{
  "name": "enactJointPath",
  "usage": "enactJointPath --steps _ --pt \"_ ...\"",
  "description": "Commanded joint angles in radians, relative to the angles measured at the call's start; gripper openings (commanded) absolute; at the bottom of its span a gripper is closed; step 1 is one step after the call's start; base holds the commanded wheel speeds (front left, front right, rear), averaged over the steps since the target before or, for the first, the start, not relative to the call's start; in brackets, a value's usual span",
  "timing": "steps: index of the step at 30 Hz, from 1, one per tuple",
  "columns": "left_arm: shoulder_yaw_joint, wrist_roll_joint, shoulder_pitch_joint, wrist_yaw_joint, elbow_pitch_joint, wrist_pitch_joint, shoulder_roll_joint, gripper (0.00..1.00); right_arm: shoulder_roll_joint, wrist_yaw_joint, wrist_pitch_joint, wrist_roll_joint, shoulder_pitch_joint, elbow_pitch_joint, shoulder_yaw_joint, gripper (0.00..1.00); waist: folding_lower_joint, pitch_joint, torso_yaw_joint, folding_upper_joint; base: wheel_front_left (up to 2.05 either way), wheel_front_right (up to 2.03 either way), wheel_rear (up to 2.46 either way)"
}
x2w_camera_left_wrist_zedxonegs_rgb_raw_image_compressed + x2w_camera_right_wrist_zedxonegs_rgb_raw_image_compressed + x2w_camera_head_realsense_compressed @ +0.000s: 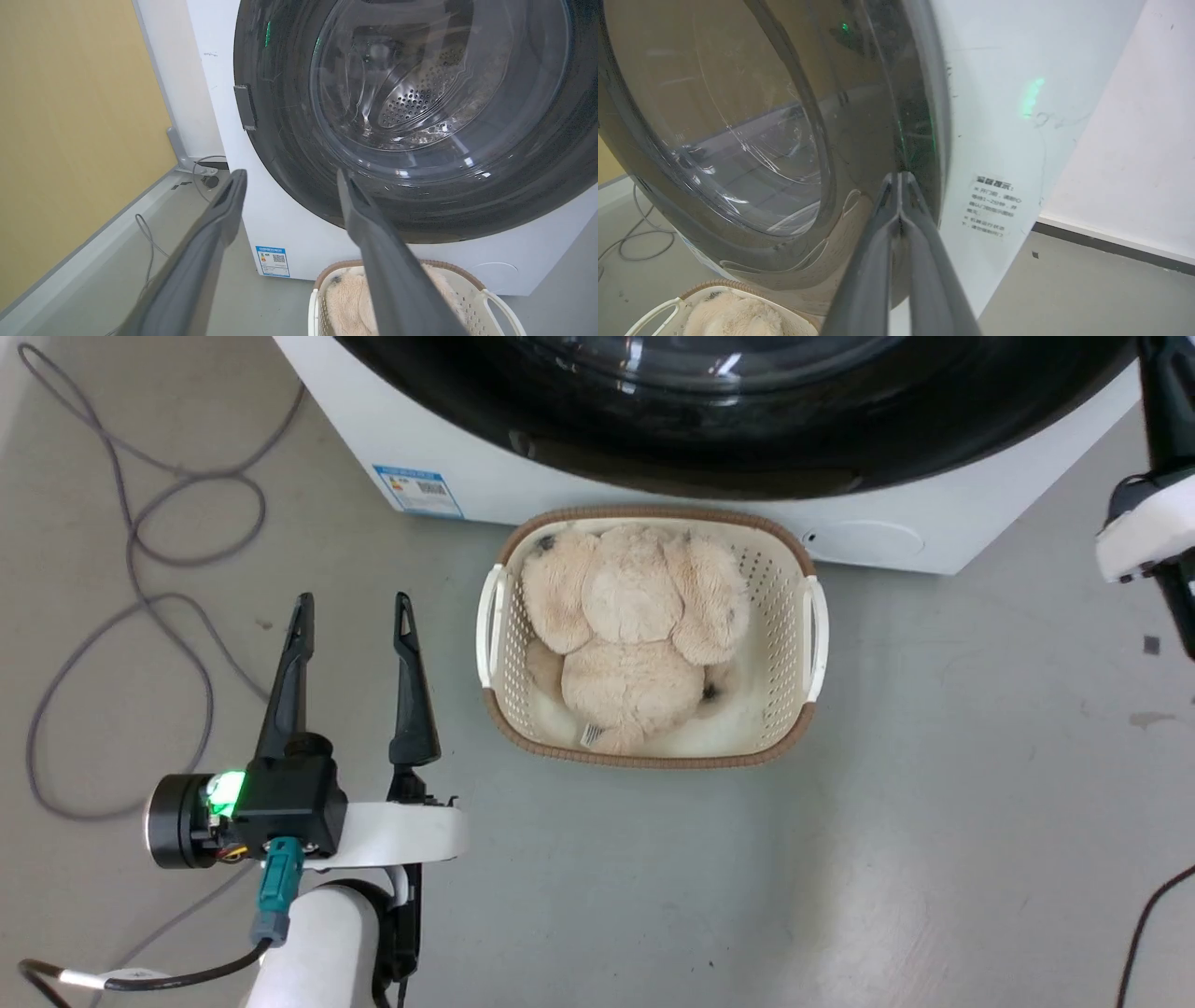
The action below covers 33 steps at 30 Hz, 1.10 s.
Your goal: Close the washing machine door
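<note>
The washing machine door [280, 154] has a wide glossy black rim and a bulging clear glass window [420, 93]. It lies flat against the front of the white washing machine [219, 70], and the steel drum shows through the glass. My left gripper [289, 175] is open and empty, low and to the left of the door, also seen over the floor [353, 607]. My right gripper [900, 177] is shut with nothing in it, its fingertips at the right edge of the door's rim [887, 93]. I cannot tell whether they touch it.
A white wicker basket [789, 616] holding a beige plush toy [630, 625] stands on the floor just before the washing machine [560, 485]. Grey cables [140, 616] loop on the floor at the left. A yellow wall [70, 116] stands left of the washing machine.
</note>
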Motion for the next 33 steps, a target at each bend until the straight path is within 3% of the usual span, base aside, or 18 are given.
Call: enactJointPath --steps 1,8,13,18,19,20,21,33 --pt "0.008 0.000 0.001 0.007 0.001 -0.004 0.000 1.00 0.011 -0.001 -0.004 -0.011 0.011 -0.007 -0.004 0.00 -0.0001 -0.019 -0.008 -0.0001 0.00 0.00 0.00" --pt "0.034 0.000 0.046 0.009 0.031 -0.004 0.008 1.00 0.045 -0.001 -0.004 -0.073 0.127 -0.201 -0.109 0.00 -0.0001 -0.118 -0.040 -0.0001 0.00 0.00 0.00" --pt "0.056 0.003 0.093 0.015 0.049 -0.004 0.020 1.00 0.131 -0.001 -0.004 -0.135 0.248 -0.416 -0.231 0.00 -0.0001 -0.201 -0.068 -0.0001 0.00 0.00 0.00" --pt "0.068 0.006 0.146 0.019 0.058 -0.004 0.029 1.00 0.217 -0.001 -0.004 -0.173 0.385 -0.558 -0.253 0.00 -0.0001 -0.276 -0.088 -0.0001 0.00 0.00 0.00" --pt "0.070 0.007 0.158 0.020 0.058 -0.004 0.030 1.00 0.231 -0.001 -0.004 -0.181 0.413 -0.576 -0.251 0.11 -0.0001 -0.290 -0.092 -0.0001 0.00 0.00 0.00" --pt "0.070 0.008 0.169 0.022 0.058 -0.004 0.030 1.00 0.245 -0.001 -0.004 -0.184 0.441 -0.591 -0.249 0.38 -0.0001 -0.303 -0.095 -0.0001 0.00 0.00 0.00" --pt "0.070 0.009 0.181 0.023 0.058 -0.004 0.030 1.00 0.257 -0.001 -0.004 -0.185 0.471 -0.601 -0.243 1.00 -0.0001 -0.316 -0.098 -0.0001 0.00 0.00 0.00" --pt "0.058 0.012 0.274 0.017 0.054 -0.004 0.037 1.00 0.329 -0.001 -0.004 -0.211 0.757 -0.607 -0.164 1.00 -0.0001 -0.422 -0.115 -0.0001 0.00 0.00 0.00"
